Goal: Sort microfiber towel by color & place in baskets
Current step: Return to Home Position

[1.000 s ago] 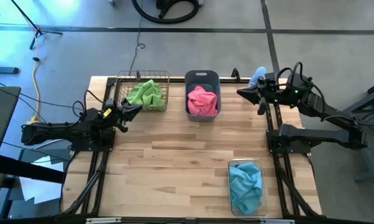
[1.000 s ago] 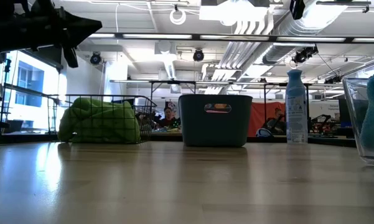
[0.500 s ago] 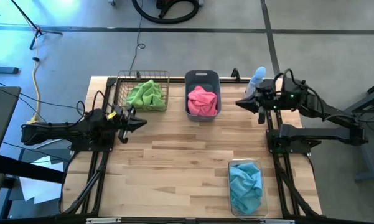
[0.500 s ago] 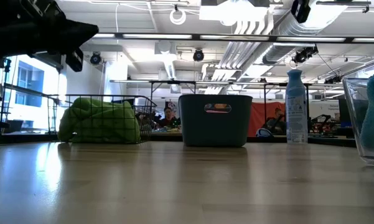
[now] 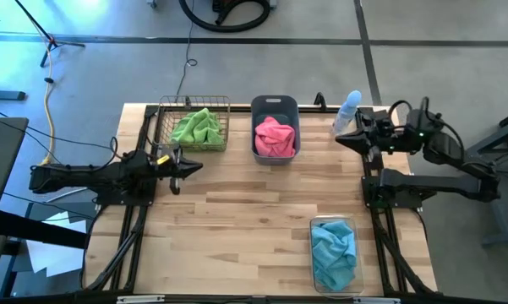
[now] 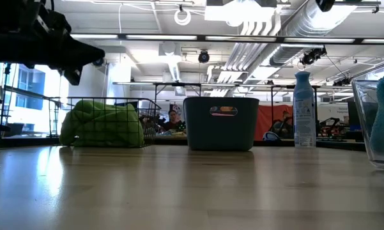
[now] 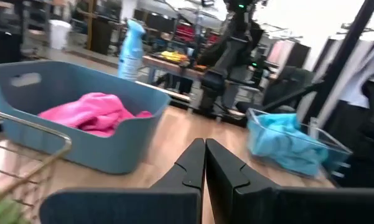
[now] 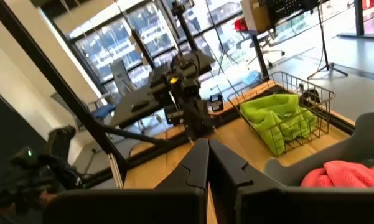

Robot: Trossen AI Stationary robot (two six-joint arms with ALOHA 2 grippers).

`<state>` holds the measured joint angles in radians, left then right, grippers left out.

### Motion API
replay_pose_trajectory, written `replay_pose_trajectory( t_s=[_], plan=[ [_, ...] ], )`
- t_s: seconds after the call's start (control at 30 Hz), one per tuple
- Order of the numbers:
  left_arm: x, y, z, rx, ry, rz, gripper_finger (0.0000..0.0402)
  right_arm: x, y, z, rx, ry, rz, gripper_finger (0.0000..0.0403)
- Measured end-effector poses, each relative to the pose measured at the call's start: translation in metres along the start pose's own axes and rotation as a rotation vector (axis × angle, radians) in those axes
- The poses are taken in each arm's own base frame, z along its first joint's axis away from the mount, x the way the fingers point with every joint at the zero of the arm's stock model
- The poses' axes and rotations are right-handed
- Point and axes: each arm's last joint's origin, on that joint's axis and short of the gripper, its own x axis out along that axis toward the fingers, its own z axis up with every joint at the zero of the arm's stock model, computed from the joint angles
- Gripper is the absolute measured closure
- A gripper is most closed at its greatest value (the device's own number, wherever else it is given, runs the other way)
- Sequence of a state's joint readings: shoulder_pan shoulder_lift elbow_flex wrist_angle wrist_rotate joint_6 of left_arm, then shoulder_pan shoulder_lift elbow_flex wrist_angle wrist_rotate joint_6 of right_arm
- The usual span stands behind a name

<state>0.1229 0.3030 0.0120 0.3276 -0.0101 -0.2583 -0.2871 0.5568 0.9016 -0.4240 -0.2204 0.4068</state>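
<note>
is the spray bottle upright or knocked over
Upright: the spray bottle stands vertical on the table, nozzle on top, in the low view.

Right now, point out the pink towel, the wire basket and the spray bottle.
pink towel (image 5: 275,137), high view, middle of the cloth
wire basket (image 5: 166,115), high view, bare mesh
spray bottle (image 5: 346,110), high view, body

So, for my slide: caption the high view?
Green towel in wire basket, pink towel in blue tub, blue towel in clear bin; left gripper, right gripper shut.
</note>
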Motion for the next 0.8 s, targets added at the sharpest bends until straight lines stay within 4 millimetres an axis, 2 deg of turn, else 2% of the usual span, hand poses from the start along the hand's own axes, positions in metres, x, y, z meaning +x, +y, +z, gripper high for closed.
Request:
replay_pose_trajectory(
  t_s=[0.27, 0.57, 0.8],
  plan=[
    [-0.004, -0.011, -0.003, 0.045, 0.017, -0.068, 0.0401, -0.005, 0.001, 0.001, 0.011, -0.024, -0.001, 0.0403],
    [-0.01, -0.012, -0.003, 0.168, 0.014, -0.093, 0.0401, -0.005, 0.0, 0.001, 0.007, -0.038, -0.034, 0.0403],
    [-0.012, -0.008, -0.019, 0.165, 0.18, -0.075, 0.0401, -0.005, 0.0, 0.001, -0.009, -0.038, -0.035, 0.0403]
  ],
)
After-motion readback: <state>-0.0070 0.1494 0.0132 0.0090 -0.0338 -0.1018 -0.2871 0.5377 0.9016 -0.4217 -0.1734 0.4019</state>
